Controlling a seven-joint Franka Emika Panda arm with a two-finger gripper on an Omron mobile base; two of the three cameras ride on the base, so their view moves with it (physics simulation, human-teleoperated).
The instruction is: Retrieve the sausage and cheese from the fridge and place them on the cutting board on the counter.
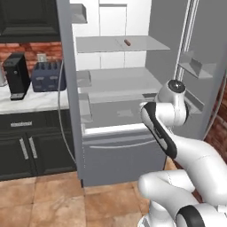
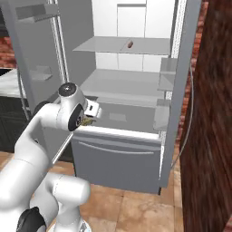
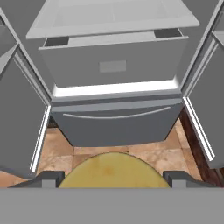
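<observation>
The fridge (image 1: 119, 155) stands with both doors open. The sausage (image 1: 127, 42), small and reddish-brown, lies on the upper shelf; it is also seen as the sausage (image 2: 130, 44) in the right base view. My gripper (image 2: 88, 118) hangs in front of the fridge's lower shelf, just above the wide drawer front (image 3: 113, 127). In the hand view the gripper (image 3: 113, 176) is shut on the cheese (image 3: 111, 170), a rounded yellow chunk that spans the gap between both fingertips (image 3: 50, 178). The counter (image 1: 31, 102) lies to the fridge's left. The cutting board is out of view.
A dark coffee machine (image 1: 17, 75) and a blue-grey toaster (image 1: 48, 76) stand on the counter by the left fridge door (image 1: 68, 88). The right door (image 2: 181, 90) with its bins stands next to a dark brick wall (image 2: 213, 113). Tiled floor lies below.
</observation>
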